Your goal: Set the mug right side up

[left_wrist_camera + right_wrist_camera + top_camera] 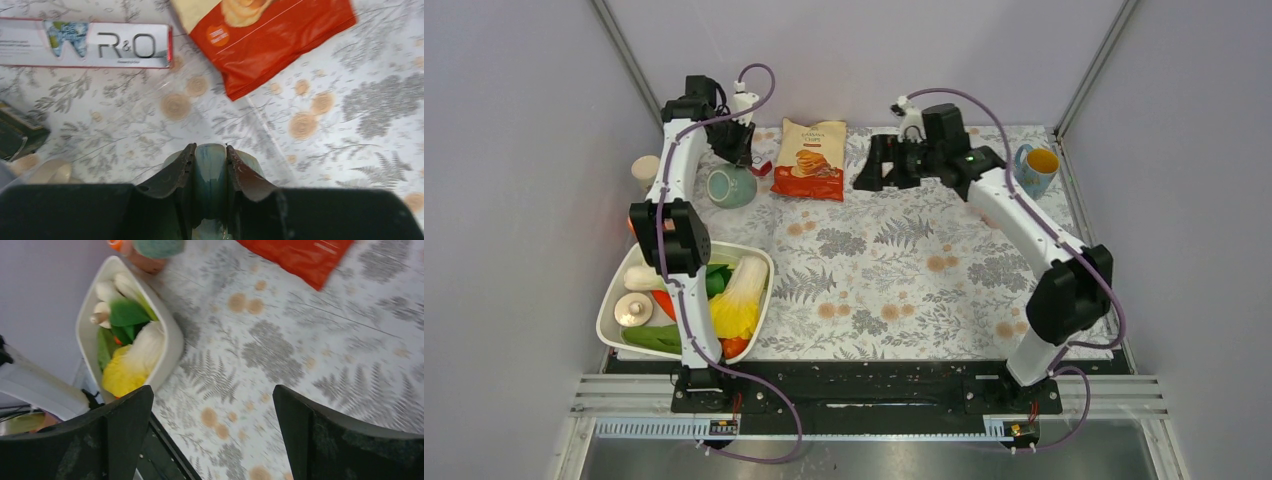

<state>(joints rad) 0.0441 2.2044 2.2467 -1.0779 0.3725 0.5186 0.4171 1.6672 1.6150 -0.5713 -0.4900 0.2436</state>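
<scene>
The pale green mug (731, 187) is held above the floral cloth at the back left, and its opening does not show from above. My left gripper (736, 148) is right over it. In the left wrist view the gripper (210, 150) is shut on the mug's handle (210, 172), and the mug body shows behind the fingers (172, 175). My right gripper (876, 165) is open and empty, held above the cloth at the back middle. In the right wrist view (212, 389) its jaws stand wide apart over bare cloth, and the mug (157, 246) sits at the top edge.
An orange chips bag (809, 160) lies just right of the mug. A toothpaste box (85, 42) and a dark box (20, 132) lie nearby. A white bowl (764, 265) of vegetables stands at the left front. A blue mug (1036, 170) stands upright at the back right, and a beige cup (645, 172) at the far left.
</scene>
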